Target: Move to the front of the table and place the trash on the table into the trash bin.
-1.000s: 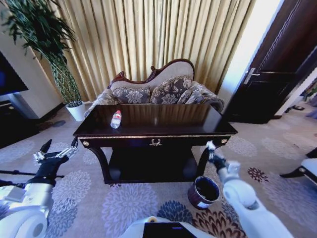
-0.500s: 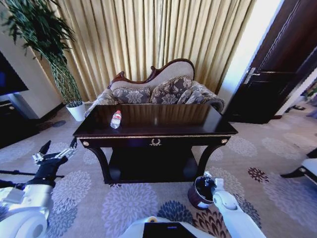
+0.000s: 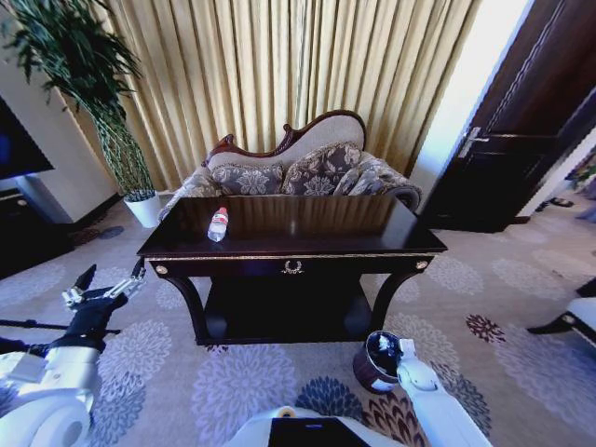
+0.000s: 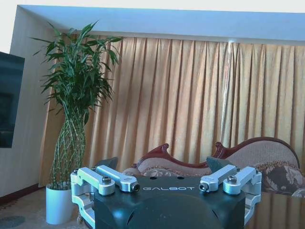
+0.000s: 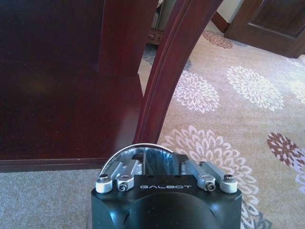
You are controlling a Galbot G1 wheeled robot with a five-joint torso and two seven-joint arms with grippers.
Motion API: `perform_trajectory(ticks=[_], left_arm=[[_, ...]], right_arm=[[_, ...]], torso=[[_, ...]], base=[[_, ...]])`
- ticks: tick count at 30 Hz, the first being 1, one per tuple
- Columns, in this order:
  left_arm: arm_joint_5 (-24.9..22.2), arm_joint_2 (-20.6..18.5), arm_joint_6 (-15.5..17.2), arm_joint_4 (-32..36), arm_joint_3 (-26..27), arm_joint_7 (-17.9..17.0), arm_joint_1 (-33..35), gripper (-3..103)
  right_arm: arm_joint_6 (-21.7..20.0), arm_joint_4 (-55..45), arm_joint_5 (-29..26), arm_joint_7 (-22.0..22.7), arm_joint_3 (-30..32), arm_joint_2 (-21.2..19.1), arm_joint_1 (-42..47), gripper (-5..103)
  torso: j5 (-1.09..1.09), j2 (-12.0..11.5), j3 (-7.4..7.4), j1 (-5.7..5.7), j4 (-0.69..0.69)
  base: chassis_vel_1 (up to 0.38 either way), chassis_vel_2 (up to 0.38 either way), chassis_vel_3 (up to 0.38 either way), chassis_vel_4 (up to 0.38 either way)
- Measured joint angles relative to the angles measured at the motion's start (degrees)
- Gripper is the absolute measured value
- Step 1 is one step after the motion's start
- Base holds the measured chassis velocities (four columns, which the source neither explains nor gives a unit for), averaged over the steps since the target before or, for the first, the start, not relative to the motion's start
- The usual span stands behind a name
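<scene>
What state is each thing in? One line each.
Clear plastic bottle with red label: lying on its side on the glossy dark-brown wooden table.
Dark maroon round trash bin: upright, lidless.
Left gripper: open, empty.
Right gripper: over the bin.

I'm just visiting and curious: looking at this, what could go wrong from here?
The right gripper hangs low over the trash bin, close to the table leg, so it might knock either. The bottle lies on its side at the table's left and could roll when touched.
</scene>
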State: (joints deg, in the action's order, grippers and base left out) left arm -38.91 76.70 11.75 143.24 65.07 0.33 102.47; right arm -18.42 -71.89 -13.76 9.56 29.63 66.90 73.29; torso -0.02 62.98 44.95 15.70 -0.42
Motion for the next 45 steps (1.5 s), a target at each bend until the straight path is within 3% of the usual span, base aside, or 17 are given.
perform_trajectory(ticks=[4, 10, 13, 15, 17, 19, 38, 43, 45], left_arm=[[0.0, 0.0, 0.0, 0.0, 0.0, -0.1, 0.0, 100], [0.0, 0.2, 0.0, 0.0, 0.0, -0.1, 0.2, 100], [0.0, 0.2, 0.0, 0.0, 0.0, -0.1, 0.2, 100], [0.0, 0.2, 0.0, 0.0, 0.1, -0.1, 0.3, 100], [0.0, 0.2, 0.0, 0.0, 0.1, -0.1, 0.3, 100], [0.0, 0.2, 0.0, 0.0, 0.1, -0.1, 0.3, 100], [-0.3, 0.1, 0.0, 0.0, 0.6, -0.1, 0.4, 100], [-0.4, 0.0, 0.0, 0.0, 0.7, -0.1, 0.5, 100], [-0.5, -0.1, 0.0, 0.0, 0.8, -0.1, 0.6, 100]], right_arm=[[0.1, -0.1, 0.1, 0.0, 0.1, -0.1, 0.2, 43], [0.2, -0.3, 0.0, 0.0, 0.5, -0.2, 0.9, 70], [0.2, -0.4, -0.2, 0.0, 0.7, -0.2, 1.1, 76], [0.2, -0.5, -0.3, 0.0, 0.9, -0.2, 1.2, 91], [0.2, -0.6, -0.3, 0.0, 0.9, -0.2, 1.2, 91], [0.3, -0.6, -0.4, 0.0, 1.0, -0.3, 1.2, 99], [0.7, -1.2, -0.9, 0.1, 1.8, -0.2, 1.8, 100], [0.9, -3.7, -5.5, 0.1, 1.9, -1.5, 2.3, 100], [3.4, -8.5, -8.9, 0.1, 2.6, -2.5, 3.4, 100]], torso=[[0.00, 0.0, 0.00, 0.00, 0.00], [0.00, 0.0, 0.00, 0.00, 0.00], [0.00, 0.0, 0.00, 0.00, -0.01], [0.00, 0.0, 0.00, 0.00, 0.00], [0.00, 0.0, 0.00, 0.00, 0.00], [0.00, 0.0, 0.00, 0.00, 0.00], [0.00, 0.0, 0.00, 0.00, 0.00], [0.01, 0.0, 0.00, 0.00, -0.01], [0.00, 0.0, 0.00, 0.00, 0.00]], base=[[0.000, 0.000, 0.000, 0.000], [0.000, 0.000, 0.000, 0.000], [0.000, 0.000, 0.000, 0.000], [0.000, 0.000, 0.000, 0.000], [0.000, 0.000, 0.000, 0.000], [0.000, 0.000, 0.000, 0.000], [0.000, 0.000, 0.000, 0.000], [0.000, 0.000, 0.000, 0.000], [0.000, 0.000, 0.000, 0.000]])
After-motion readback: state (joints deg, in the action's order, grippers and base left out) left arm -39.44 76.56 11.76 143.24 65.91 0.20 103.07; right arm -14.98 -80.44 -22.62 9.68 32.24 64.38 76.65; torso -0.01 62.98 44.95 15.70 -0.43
